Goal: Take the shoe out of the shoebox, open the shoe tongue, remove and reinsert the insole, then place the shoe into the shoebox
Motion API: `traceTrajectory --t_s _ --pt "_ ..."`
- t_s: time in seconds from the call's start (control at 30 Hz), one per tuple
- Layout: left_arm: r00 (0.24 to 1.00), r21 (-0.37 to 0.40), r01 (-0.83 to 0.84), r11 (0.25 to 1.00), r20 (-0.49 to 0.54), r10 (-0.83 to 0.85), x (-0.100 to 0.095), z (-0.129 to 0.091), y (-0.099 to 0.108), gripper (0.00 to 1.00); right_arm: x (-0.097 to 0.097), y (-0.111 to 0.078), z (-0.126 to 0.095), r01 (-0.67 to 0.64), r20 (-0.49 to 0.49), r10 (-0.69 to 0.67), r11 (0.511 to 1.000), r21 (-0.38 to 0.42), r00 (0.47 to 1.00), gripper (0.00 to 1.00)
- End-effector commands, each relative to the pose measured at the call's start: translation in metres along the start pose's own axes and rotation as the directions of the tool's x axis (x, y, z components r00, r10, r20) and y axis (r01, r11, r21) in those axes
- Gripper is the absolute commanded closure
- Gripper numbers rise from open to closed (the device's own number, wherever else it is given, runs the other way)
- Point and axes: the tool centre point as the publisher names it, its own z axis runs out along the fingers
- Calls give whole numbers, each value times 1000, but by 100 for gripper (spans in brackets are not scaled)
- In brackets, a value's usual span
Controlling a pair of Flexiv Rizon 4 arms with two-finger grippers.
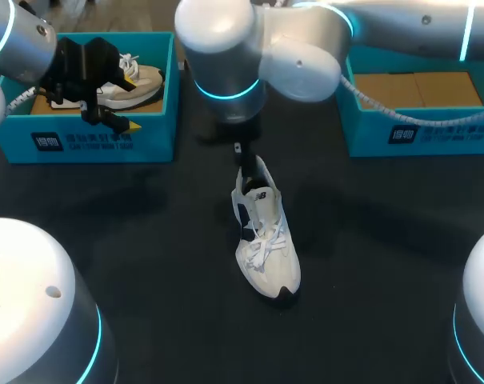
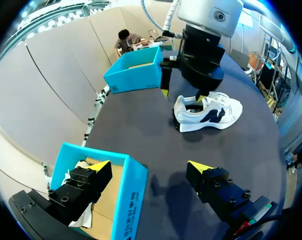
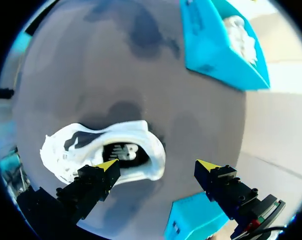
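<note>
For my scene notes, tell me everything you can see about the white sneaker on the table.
The white sneaker has navy side panels, white laces and a dark toe tip. It stands upright on its sole in the middle of the black table, apart from both blue shoeboxes, toe toward the robot. The right pincer hangs open over its heel opening; contact is unclear.
</note>
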Motion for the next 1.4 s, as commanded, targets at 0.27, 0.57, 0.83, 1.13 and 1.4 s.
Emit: traceTrajectory --t_s 0.27,0.57,0.83,1.13,1.4 --pt "1000 -4 0 1000 1 0 1 -1 0 0 -10 -2 36 55 -44 -58 996 -70 997 0" --pt "1000 -4 0 1000 1 0 1 -1 0 0 -9 -2 56 92 -72 -95 995 -46 993 16" --pt "1000 -4 0 1000 1 0 1 -1 0 0 -6 2 70 96 -95 -99 995 -29 991 26" --pt "1000 -4 0 1000 1 0 1 -1 0 0 -4 -1 80 100 -122 -99 995 0 987 55" --pt "1000 -4 0 1000 1 0 1 -1 0 0 -3 -2 80 90 -130 -86 996 27 988 100"
